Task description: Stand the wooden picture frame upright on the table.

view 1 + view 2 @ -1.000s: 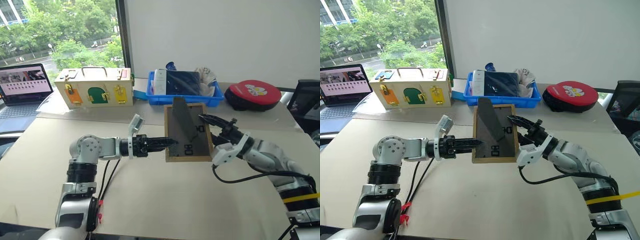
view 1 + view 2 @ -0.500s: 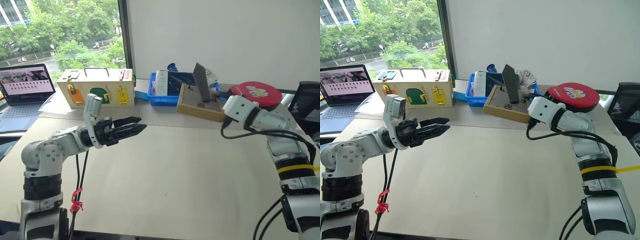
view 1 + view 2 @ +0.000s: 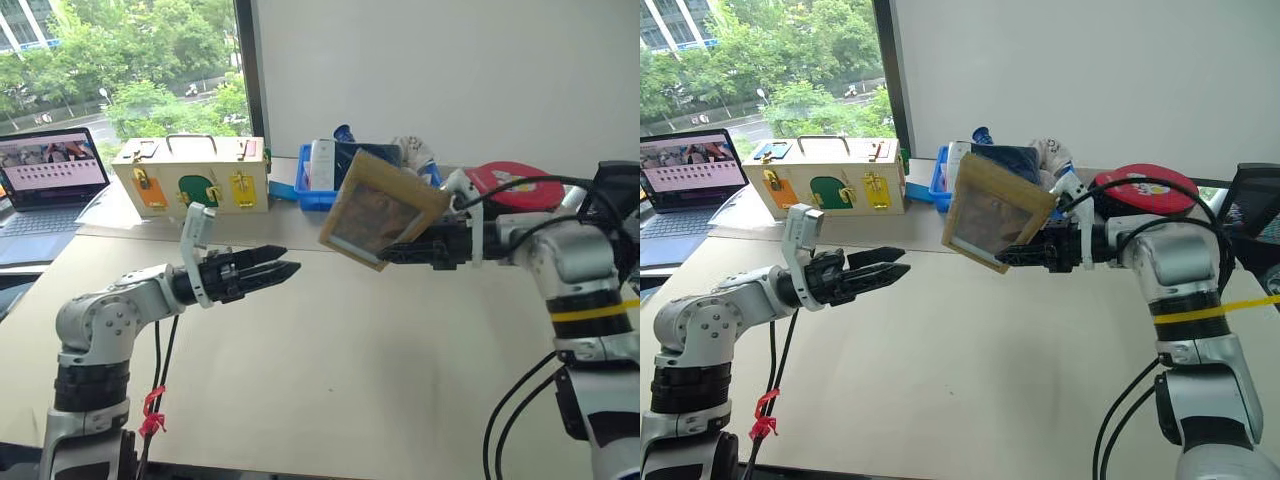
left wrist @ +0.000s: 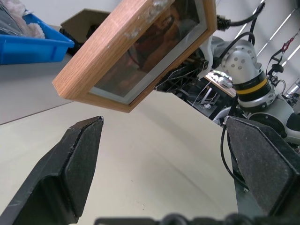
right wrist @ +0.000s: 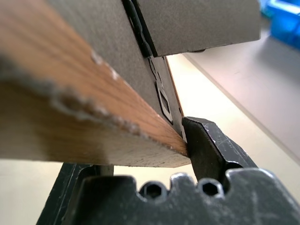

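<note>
The wooden picture frame [image 3: 383, 212] hangs tilted in the air above the table [image 3: 350, 380], its brownish picture facing me and the left gripper. My right gripper [image 3: 392, 256] is shut on the frame's lower edge, reaching in from the right. In the right wrist view one finger [image 5: 206, 145] presses the dark grey back beside the light-wood edge [image 5: 70, 108]. My left gripper [image 3: 285, 268] stands open and empty, level, a short way left of the frame. From the left wrist the frame [image 4: 140, 47] shows above the wide-apart fingers [image 4: 75, 168].
At the back stand a cream box with coloured doors [image 3: 190, 175], a blue bin [image 3: 318, 196] of items, a red round case [image 3: 512, 178] and a laptop [image 3: 50, 172]. A black chair [image 3: 618, 190] is at the far right.
The right gripper rolled the frame over from back-up to picture-forward and kept it at about the same height. The left gripper, earlier at the frame's edge, has drawn away to the left and stays open.
</note>
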